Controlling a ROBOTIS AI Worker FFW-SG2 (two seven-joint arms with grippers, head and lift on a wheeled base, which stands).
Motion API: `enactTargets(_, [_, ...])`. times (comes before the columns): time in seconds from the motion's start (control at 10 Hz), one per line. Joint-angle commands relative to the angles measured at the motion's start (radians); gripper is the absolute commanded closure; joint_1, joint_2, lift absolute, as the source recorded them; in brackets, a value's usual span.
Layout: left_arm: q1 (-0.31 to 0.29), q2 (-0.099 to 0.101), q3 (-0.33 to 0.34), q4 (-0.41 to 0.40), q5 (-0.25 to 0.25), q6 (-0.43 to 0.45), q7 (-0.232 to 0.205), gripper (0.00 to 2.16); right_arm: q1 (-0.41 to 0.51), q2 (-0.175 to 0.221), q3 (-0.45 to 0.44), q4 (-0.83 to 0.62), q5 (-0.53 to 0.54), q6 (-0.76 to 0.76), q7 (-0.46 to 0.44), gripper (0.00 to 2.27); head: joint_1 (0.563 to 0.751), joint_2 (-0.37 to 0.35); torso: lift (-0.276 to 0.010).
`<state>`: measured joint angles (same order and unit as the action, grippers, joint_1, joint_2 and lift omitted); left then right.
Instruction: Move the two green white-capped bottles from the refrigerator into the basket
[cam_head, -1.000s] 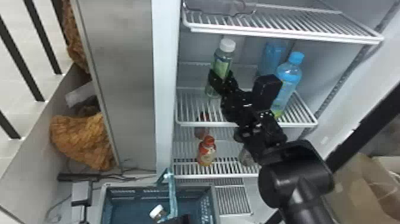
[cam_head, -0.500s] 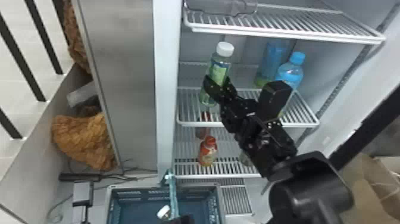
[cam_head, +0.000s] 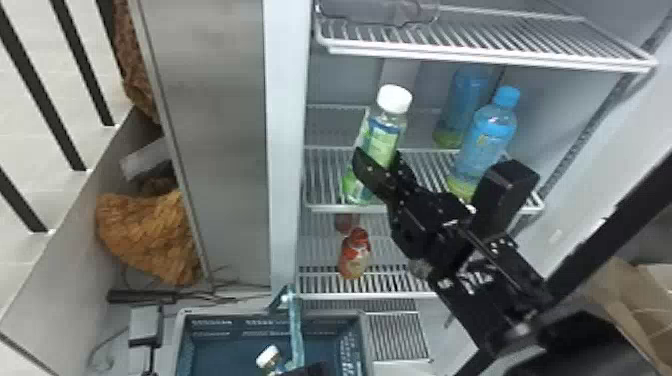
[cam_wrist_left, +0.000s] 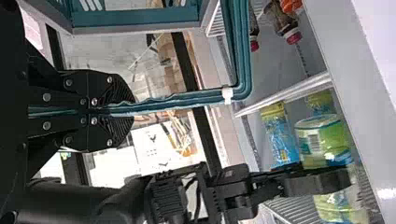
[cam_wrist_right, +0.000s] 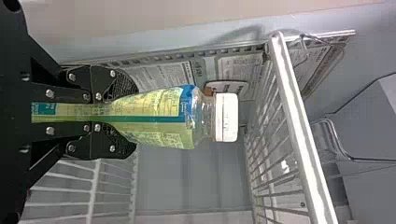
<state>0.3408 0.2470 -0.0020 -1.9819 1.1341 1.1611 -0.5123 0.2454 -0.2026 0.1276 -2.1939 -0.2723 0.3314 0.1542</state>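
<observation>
Both right jaws clasp a seemingly plastic bottle (cam_wrist_right: 163, 116).

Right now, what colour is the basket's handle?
The basket's handle is dark teal, showing best in the left wrist view.

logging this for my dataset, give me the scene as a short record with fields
held bottle: green white-capped bottle, at the refrigerator
held by: right gripper, closed on the label
left gripper: closed on the teal handle of the basket
in basket: white-capped bottle
other bottles: blue-capped bottle and blue bottle behind it on one shelf; red-capped bottle on a lower shelf
task left: held bottle not yet in basket
</observation>
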Motion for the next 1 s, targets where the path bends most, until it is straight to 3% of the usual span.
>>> enactTargets(0.0, [0.0, 0.0, 0.0, 0.0, 0.001, 0.002, 0.0, 1.19, 0.056, 0.003, -0.024, -0.068, -0.003, 0.015, 0.001, 1.05, 0.695, -0.154, -0.004])
enactTargets(0.7, [0.005, -0.002, 0.008, 0.0, 0.001, 0.005, 0.0, 1.19, 0.297, -0.024, -0.064, -0.411, -0.079, 0.213, 0.031, 1.05, 0.695, -0.163, -0.004])
enactTargets(0.9, [0.005, -0.002, 0.008, 0.0, -0.001, 0.005, -0.002, 1.19, 0.38, -0.017, -0.102, -0.478, -0.083, 0.26, 0.041, 1.05, 0.695, -0.152, -0.004])
